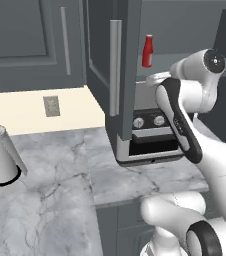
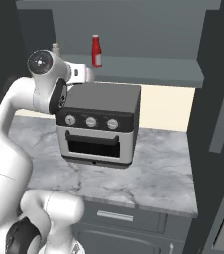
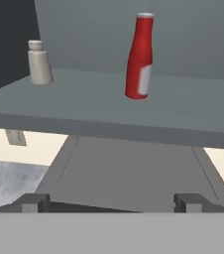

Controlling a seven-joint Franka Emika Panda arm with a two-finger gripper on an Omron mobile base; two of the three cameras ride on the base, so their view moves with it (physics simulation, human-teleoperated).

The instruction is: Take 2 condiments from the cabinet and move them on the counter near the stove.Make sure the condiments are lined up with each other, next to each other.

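The cabinet door [image 1: 101,60] stands swung open. On the cabinet shelf [image 3: 94,106] stand both condiments. One is a slim red squeeze bottle [image 3: 139,57] [image 1: 147,51] [image 2: 97,51], upright at centre right. The other is a short beige jar [image 3: 38,63], far left near the shelf's edge. My gripper [image 3: 111,203] is open with nothing between its fingers. It hovers over the toaster oven's top, below and in front of the shelf, apart from both condiments. The marble counter [image 1: 60,190] [image 2: 153,173] lies below. The stove is out of view.
A steel toaster oven [image 1: 150,137] [image 2: 98,126] sits on the counter directly under the shelf. A white paper-towel roll [image 1: 0,156] stands at the counter's left. A wall outlet [image 1: 51,106] is on the cream backsplash. A dark tall unit [image 2: 218,124] borders the right.
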